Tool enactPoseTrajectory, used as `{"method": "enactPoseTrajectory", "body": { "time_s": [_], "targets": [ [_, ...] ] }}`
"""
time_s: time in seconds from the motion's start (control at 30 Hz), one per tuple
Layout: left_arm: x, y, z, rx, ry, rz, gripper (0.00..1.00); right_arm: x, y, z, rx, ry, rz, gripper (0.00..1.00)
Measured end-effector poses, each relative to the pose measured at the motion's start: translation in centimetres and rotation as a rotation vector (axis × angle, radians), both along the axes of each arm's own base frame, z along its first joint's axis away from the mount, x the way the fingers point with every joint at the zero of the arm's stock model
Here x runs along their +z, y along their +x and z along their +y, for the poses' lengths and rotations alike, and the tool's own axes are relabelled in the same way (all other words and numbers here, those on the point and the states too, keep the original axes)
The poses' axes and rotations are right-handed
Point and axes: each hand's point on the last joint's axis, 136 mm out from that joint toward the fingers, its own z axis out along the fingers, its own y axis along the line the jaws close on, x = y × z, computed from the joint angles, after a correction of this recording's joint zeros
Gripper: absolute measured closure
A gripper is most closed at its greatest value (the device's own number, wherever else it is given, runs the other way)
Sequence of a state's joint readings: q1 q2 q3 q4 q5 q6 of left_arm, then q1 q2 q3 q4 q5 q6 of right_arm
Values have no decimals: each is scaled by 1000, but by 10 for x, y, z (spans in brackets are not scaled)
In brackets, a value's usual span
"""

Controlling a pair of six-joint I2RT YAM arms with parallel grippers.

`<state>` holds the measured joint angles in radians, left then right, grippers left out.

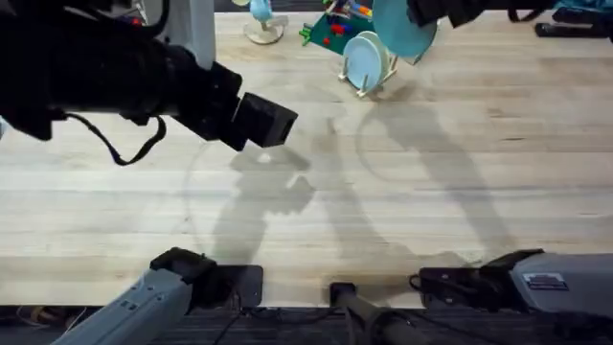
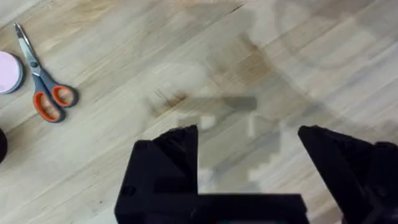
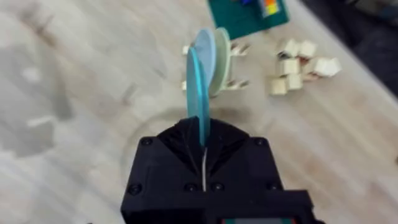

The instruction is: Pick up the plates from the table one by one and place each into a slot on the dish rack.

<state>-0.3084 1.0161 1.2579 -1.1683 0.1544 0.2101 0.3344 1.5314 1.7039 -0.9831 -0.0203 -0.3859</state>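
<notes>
Fingers [image 3: 203, 146] of right arm clamped on one round turquoise plate [image 3: 198, 93], held edge-on; left fingers [image 2: 249, 162] wide apart, empty. One pale blue and one pale green plate [image 1: 365, 59] upright in small wooden dish rack [image 1: 372, 84].

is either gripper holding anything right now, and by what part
The right gripper pinches the turquoise plate by its rim, edge-on above the dish rack. The left gripper is open and empty.

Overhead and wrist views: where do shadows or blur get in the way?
Overhead: the left arm looms dark and blurred, arm shadows crossing the table. Right wrist: the turquoise plate and dish rack look soft. Left wrist: shadow falls between the open left tool fingers.
</notes>
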Motion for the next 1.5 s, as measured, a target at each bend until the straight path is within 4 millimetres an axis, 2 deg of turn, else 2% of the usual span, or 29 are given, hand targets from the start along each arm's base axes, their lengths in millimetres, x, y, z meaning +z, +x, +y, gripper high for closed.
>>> {"method": "enactPoseTrajectory", "body": {
  "time_s": [0.23, 0.53, 0.93, 1.33, 1.5],
  "targets": [
    [0, 1, 2, 10, 10, -3, 7, 16, 23, -2, 14, -15, -119, 971],
    [0, 1, 3, 12, 12, -4, 7, -3, 51, -5, -9, -25, -111, 971],
    [0, 1, 3, 12, 12, -4, 7, -2, 55, -5, -13, -22, -121, 971],
    [0, 1, 3, 17, 9, -2, 8, -11, 72, -46, -94, 24, -92, 971],
    [0, 1, 3, 17, 8, -2, 7, -15, 82, -52, -97, 56, -92, 972]
  ]
}}
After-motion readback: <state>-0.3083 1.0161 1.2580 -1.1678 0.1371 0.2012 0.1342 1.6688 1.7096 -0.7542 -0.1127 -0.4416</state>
